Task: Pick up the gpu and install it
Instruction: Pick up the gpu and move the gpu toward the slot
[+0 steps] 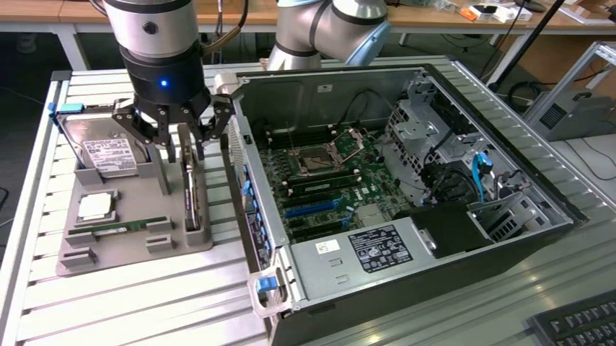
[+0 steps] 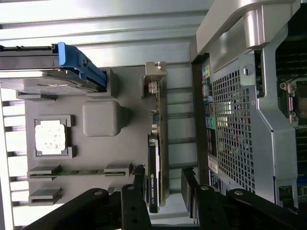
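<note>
The gpu [image 1: 193, 198] stands on edge in a slot of the grey holder tray [image 1: 135, 252], at the exterior view's left of the open computer case [image 1: 405, 180]. In the wrist view the gpu [image 2: 157, 158] shows its thin green board edge, its black cooler and its silver bracket end. My gripper [image 1: 183, 148] hangs right over the card's far end and is open. Its black fingers [image 2: 139, 184] straddle the card with a gap on each side, so my gripper [image 2: 163, 187] is not touching it.
The tray also holds a silver hard drive [image 1: 111, 155], a CPU [image 1: 97, 207] and a RAM stick [image 1: 125, 227]. The case wall [image 2: 249, 120] stands close beside the gpu. A motherboard [image 1: 327, 180] lies inside the case. A keyboard [image 1: 578, 324] sits at the near corner.
</note>
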Tool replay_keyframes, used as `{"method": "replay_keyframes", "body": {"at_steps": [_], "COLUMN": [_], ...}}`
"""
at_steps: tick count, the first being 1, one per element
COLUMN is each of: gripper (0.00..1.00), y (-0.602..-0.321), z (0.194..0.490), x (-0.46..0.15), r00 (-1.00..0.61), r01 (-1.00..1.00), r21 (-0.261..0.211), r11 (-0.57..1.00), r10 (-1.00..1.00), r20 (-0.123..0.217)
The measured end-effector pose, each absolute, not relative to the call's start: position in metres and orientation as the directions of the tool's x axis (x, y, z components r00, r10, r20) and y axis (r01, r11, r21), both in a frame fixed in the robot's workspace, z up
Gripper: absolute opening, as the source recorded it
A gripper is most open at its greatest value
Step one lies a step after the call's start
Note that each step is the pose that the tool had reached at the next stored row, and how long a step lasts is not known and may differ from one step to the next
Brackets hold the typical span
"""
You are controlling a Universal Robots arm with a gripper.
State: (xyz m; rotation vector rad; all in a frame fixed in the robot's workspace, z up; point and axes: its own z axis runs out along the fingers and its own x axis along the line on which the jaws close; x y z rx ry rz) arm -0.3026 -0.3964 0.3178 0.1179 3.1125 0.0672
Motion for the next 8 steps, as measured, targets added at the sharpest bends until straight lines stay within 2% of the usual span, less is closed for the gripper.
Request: {"method": "replay_keyframes", "body": {"at_steps": [8], "gripper": [0.44], "y": [-0.3964], "z": [0.3161], "x": [-0.3026], "r00": [-0.997], "r01": [0.075], "r21": [0.044], "r11": [0.996], "r10": [0.076], "r20": [-0.024]}}
